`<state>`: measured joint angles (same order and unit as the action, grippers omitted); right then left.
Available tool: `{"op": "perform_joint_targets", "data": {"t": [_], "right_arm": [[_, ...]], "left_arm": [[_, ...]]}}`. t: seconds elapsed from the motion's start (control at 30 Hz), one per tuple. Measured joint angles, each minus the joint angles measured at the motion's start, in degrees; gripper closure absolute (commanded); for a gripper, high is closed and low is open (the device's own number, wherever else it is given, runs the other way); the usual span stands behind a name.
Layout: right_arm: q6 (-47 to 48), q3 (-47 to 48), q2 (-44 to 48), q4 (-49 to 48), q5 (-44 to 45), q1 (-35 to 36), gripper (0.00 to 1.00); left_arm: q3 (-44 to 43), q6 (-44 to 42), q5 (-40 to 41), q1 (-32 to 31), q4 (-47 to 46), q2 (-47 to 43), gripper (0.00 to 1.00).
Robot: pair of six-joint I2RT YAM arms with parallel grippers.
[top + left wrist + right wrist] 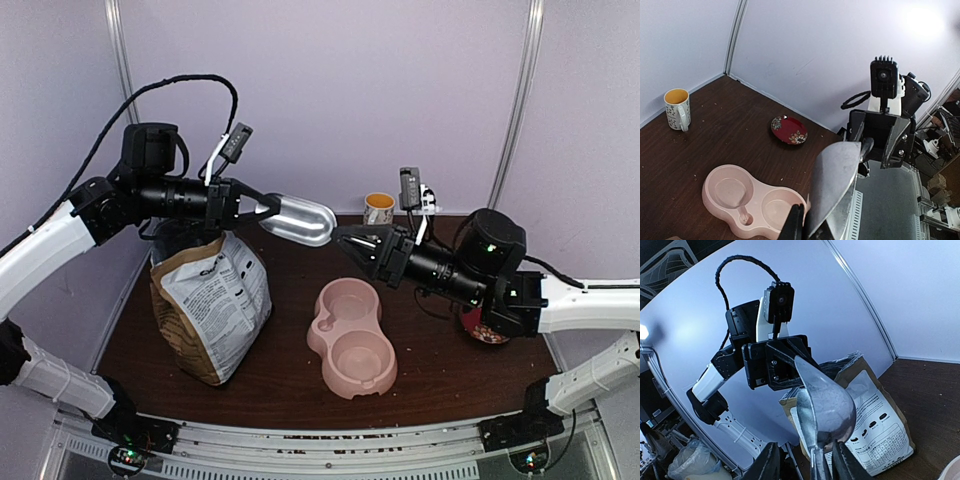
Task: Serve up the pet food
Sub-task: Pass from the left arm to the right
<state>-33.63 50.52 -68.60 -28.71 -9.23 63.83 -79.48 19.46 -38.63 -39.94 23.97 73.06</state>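
A shiny metal scoop [297,220] hangs in the air between my two grippers, above the table's back middle. My left gripper [265,210] is shut on the scoop's front edge; the left wrist view shows the scoop [837,180] rising from its fingers [795,222]. My right gripper [345,238] is open, and the scoop's thin handle [817,462] stands between its spread fingers [767,465]. The scoop bowl [825,405] shows no pellets. The pet food is hidden. The pink double bowl [350,335] lies empty below.
A brown paper bag with a white label [210,300] stands open at the left, under the left arm. A yellow-lined mug [378,208] is at the back wall. A red flowered plate [789,130] lies at the right, under the right arm.
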Motion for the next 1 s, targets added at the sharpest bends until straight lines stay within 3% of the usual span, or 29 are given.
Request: {"op": "perform_joint_targets", "data": {"t": [0.5,0.77,1.0], "right_arm": [[0.24,0.02,0.0,0.63,-1.53,0.0,0.77],[0.42,0.02,0.0,0.66,-1.55,-0.02,0.79],[0.59,0.02,0.0,0.59,-1.7,-0.13,0.87]], "left_arm": [[0.04,0.0,-0.2,0.0,0.04,0.0,1.0],[0.04,0.0,-0.28,0.0,0.04,0.0,1.0],[0.04,0.0,-0.44,0.0,0.02,0.0,1.0]]}}
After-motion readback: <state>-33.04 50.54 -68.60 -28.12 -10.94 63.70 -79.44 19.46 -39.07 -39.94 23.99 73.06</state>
